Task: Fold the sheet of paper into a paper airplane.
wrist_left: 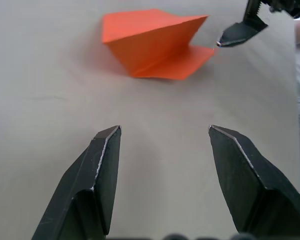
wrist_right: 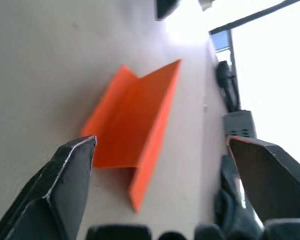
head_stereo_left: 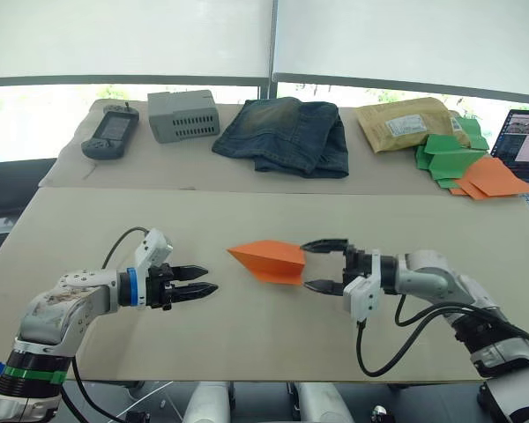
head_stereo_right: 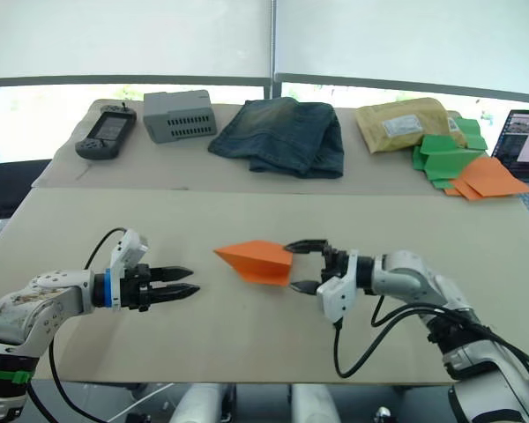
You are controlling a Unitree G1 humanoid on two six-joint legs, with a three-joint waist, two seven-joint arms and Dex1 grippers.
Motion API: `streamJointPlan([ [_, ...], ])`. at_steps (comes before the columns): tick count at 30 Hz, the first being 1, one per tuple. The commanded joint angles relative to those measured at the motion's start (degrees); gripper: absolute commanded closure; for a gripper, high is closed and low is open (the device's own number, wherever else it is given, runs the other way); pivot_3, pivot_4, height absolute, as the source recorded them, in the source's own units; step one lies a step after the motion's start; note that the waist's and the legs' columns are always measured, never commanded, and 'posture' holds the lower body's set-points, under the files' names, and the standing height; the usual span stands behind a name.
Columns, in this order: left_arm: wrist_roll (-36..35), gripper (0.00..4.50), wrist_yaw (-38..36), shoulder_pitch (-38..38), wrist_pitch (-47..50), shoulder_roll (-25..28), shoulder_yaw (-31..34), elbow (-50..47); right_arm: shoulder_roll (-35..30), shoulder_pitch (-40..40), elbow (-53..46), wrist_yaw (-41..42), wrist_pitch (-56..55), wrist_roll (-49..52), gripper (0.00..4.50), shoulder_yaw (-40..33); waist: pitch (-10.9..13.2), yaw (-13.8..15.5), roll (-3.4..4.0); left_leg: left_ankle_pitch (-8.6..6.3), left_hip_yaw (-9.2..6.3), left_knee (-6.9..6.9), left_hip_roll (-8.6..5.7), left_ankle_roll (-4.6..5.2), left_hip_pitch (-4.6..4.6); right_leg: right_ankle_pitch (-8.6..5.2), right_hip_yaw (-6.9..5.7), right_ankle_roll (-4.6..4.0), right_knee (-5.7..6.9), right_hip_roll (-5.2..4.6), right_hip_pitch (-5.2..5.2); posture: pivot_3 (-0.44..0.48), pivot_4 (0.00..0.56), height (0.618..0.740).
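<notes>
The orange paper, already folded to a point with its wings standing slightly up, is seen lying on the table between the two grippers. The right gripper is held with its fingers spread wide just at the paper's blunt end, nothing pinched, while the left gripper is kept a little way off the pointed end, fingers parted too. The light paper could be nudged away or its raised wing crushed if the right fingers are closed off-centre, since nothing is holding it down.

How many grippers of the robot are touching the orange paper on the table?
0. The left gripper is open, away from the orange paper. The right gripper is open at its wide end, fingertips apart from it.
</notes>
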Motion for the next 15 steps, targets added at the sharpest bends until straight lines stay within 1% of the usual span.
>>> streamJointPlan([
  [1, -1.3, 1.57, -0.9, -1.5, 0.1, -0.3, 0.0, -1.4, 0.6, -0.7, -7.3, 2.1, 11.9, 9.0, 0.03, -2.7, 0.0, -0.1, 0.0, 0.0, 0.0, 0.0, 0.0, 0.0, 0.03, -0.01, -0.01, 0.0, 0.01, 0.03, 0.02, 0.0, 0.15, 0.728],
  [3, -1.1, 1.57, -1.0, -1.8, 0.1, -0.4, -0.3, -1.1, 2.0, -1.5, -9.7, 4.1, 21.2, 13.8, 0.03, -3.2, 0.0, -0.2, 0.0, 0.0, 0.0, 0.0, 0.03, 0.0, 0.05, -0.01, -0.01, -0.02, 0.03, 0.06, 0.02, 0.0, 0.15, 0.728],
  [4, -0.8, 1.57, -1.0, -1.9, -0.2, -0.4, -0.4, -0.9, 3.0, -1.9, -9.9, 5.0, 26.8, 15.8, 0.28, -3.5, 0.0, -0.1, 0.0, 0.0, 0.0, 0.0, 0.03, 0.0, 0.05, -0.01, -0.01, -0.02, 0.04, 0.06, 0.01, 0.0, 0.15, 0.728],
  [6, -0.3, 1.57, -0.8, -2.1, -0.5, -0.4, -0.6, -0.7, 4.0, -2.3, -9.2, 5.6, 33.4, 15.6, 0.87, -3.9, 0.0, 0.0, 0.0, 0.0, -0.01, 0.0, 0.02, 0.0, 0.05, -0.01, -0.01, -0.03, 0.04, 0.05, 0.02, 0.0, 0.15, 0.728],
  [9, -0.9, 1.57, -0.4, -2.2, 0.1, -0.3, 0.0, -0.8, 6.7, -1.9, -10.4, 7.2, 46.9, 19.9, 1.93, -4.2, 0.0, 0.2, 0.0, 0.0, -0.03, 0.0, 0.02, 0.0, 0.01, 0.0, -0.02, -0.05, 0.02, 0.02, 0.02, 0.0, 0.15, 0.728],
  [11, -0.9, 1.57, -0.3, -1.8, 0.1, -0.1, 0.3, -1.2, 8.4, -2.3, -11.3, 9.3, 52.0, 21.7, 2.62, -3.5, 0.0, 0.2, 0.0, 0.0, -0.04, 0.0, 0.02, 0.01, -0.03, 0.05, -0.03, -0.12, 0.02, 0.0, -0.01, 0.0, 0.15, 0.728],
  [13, -0.7, 1.57, 0.1, -1.2, 0.0, 0.1, 0.5, -1.6, 10.2, -3.2, -12.1, 10.5, 61.1, 23.1, 3.3, -2.8, 0.0, 0.2, 0.0, 0.0, -0.03, 0.0, 0.01, 0.01, -0.04, 0.05, -0.03, -0.12, 0.01, 0.0, -0.02, 0.0, 0.15, 0.728],
  [15, -0.3, 1.57, 1.2, -0.6, -0.5, 0.1, 1.3, -1.7, 12.1, -3.4, -12.9, 11.9, 66.6, 25.2, 4.02, -2.8, 0.0, 0.1, 0.0, 0.0, -0.04, 0.0, 0.02, 0.01, -0.04, 0.04, -0.03, -0.11, 0.01, 0.01, -0.03, 0.0, 0.15, 0.728],
])
